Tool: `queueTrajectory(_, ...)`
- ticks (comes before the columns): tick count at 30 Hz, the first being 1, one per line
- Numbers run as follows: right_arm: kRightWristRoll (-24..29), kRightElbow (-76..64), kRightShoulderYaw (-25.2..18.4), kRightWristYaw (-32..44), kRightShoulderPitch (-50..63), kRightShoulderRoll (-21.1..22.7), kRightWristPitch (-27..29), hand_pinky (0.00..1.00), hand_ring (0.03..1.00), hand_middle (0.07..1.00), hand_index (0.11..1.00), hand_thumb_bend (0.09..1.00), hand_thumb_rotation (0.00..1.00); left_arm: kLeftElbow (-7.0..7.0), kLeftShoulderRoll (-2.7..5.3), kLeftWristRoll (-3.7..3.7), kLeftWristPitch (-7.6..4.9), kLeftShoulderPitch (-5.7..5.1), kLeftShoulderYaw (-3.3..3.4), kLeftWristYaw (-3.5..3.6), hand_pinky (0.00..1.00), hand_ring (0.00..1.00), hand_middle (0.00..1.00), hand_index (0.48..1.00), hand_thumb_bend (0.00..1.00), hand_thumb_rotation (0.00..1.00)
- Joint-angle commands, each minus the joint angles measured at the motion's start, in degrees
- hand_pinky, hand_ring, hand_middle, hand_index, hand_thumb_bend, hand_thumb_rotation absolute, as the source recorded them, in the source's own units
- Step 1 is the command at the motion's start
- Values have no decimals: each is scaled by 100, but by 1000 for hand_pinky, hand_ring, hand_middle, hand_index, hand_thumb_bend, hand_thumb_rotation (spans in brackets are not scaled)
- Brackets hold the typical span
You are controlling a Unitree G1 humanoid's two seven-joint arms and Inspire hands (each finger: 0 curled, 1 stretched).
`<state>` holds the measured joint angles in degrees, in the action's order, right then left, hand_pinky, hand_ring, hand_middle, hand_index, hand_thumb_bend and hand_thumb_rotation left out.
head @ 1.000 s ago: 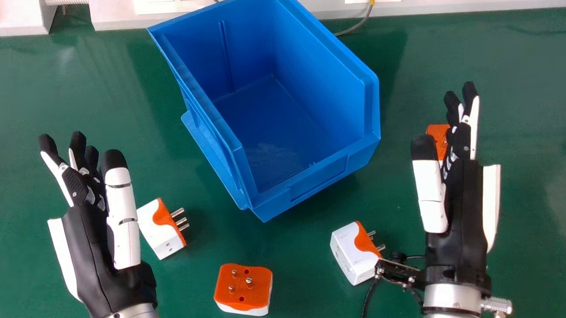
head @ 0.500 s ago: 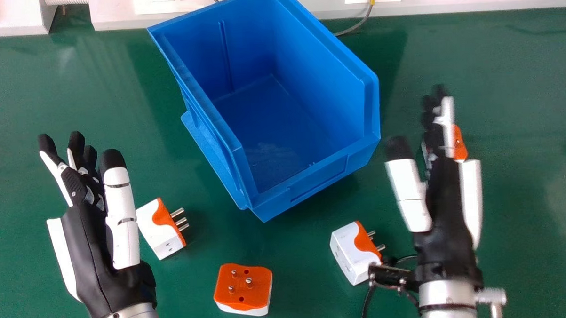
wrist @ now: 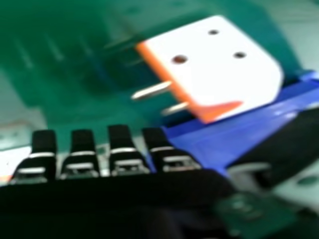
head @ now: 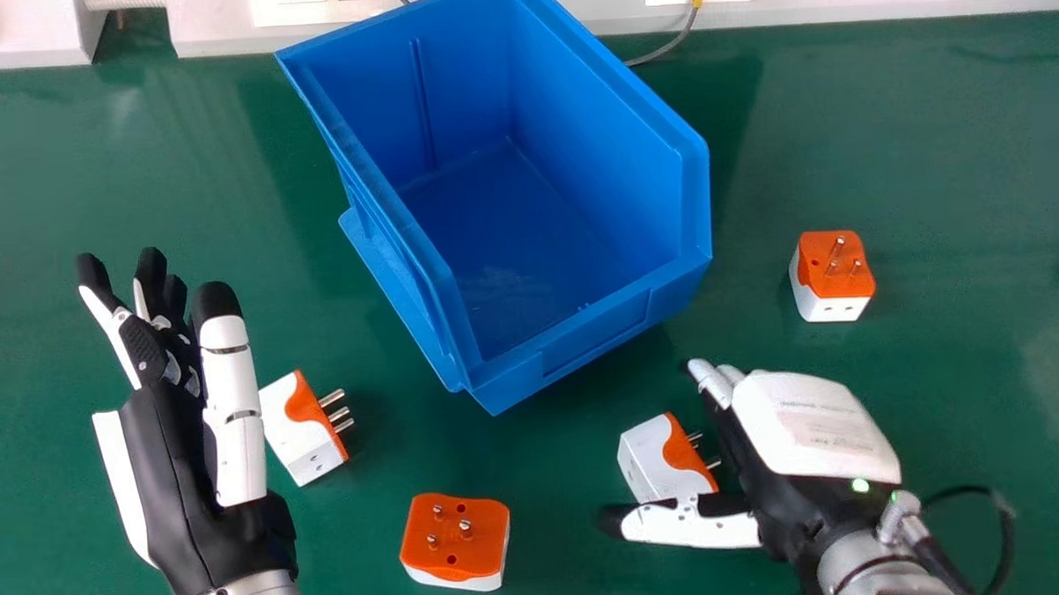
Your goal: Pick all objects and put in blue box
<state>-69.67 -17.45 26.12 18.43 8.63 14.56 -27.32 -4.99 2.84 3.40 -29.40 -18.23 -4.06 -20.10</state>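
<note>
Right hand (head: 820, 424) is hovering palm-down, fingers extended and thumb spread — gripping nothing. Near-right plug adapter (head: 658, 460) is lying between its thumb and fingers, pins pointing toward the palm; the thumb is covering its near edge in head view, can't tell if they're touching. Right hand view is showing an adapter's white socket face and metal pins, with blue box behind.

Left hand (head: 174, 460) is released too, fingers loosely straight. Left plug adapter (head: 292, 442) is sitting just beside its thumb, pins facing right. Middle plug adapter (head: 454, 538) is resting pins-up between the hands. Far-right plug adapter (head: 833, 300) is sitting right of the blue box (head: 597, 335), pins up. All four adapters are lying on the green table (head: 957, 186) — outside the box.
</note>
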Motion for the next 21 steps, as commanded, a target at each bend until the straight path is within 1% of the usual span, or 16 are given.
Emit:
queueTrajectory(1,-150,-216,21,209,-105,-56,-74,872,958,936,918,938,463,-133,495,-58,-65,-68,-45,-47,958,981,980,973,464,734)
queueTrajectory(3,-155,-223,3,396,-123,-79,-114,895,971,944,920,951,438,-124,478,-20,-92,-67,-48,-20,959,982,980,974,466,731)
queueTrajectory(5,-159,-222,-13,503,-140,-92,-133,901,974,946,920,953,433,-135,469,-9,-92,-72,-52,-8,961,983,981,975,464,730)
queueTrajectory(7,-148,-226,-39,533,-140,-114,-130,952,993,958,913,975,386,-156,468,-28,-76,-81,-61,-14,973,989,987,984,464,733)
queueTrajectory(9,-120,-205,-57,537,-144,-141,-123,974,999,961,906,987,363,-157,469,-83,-61,-91,-65,-38,976,991,990,985,462,743)
queueTrajectory(10,-86,-185,-69,532,-145,-161,-121,982,1000,963,904,991,354,-158,474,-91,-53,-98,-68,-45,970,988,987,981,470,746)
queueTrajectory(12,-35,-154,-83,531,-149,-183,-104,996,1000,966,903,996,339,-165,485,-77,-45,-107,-73,-51,965,984,982,975,465,744)
queueTrajectory(14,0,-126,-85,542,-163,-209,-88,999,1000,965,902,1000,329,-159,471,-70,-68,-108,-72,-37,964,984,982,975,465,744)
queueTrajectory(16,31,-86,-84,511,-179,-222,-52,1000,1000,964,904,1000,327,-165,464,-78,-77,-107,-71,-34,966,986,984,978,465,742)
queueTrajectory(17,54,-54,-84,471,-188,-229,-27,1000,1000,963,904,1000,326,-176,465,-77,-58,-109,-72,-37,968,986,984,978,463,742)
queueTrajectory(18,133,2,-99,382,-198,-270,2,997,1000,962,904,999,323,-182,471,-81,-39,-109,-73,-46,967,986,984,978,462,743)
queueTrajectory(19,244,67,-122,270,-207,-317,43,969,996,962,900,994,301,-183,475,-89,-29,-110,-74,-54,966,985,982,976,459,744)
queueTrajectory(20,413,159,-157,112,-221,-358,123,906,985,959,892,986,263,-182,480,-80,-20,-107,-75,-56,964,983,982,974,462,745)
queueTrajectory(21,538,227,-181,-4,-234,-379,184,822,966,953,882,978,225,-178,484,-73,-17,-102,-74,-56,963,983,981,973,470,743)
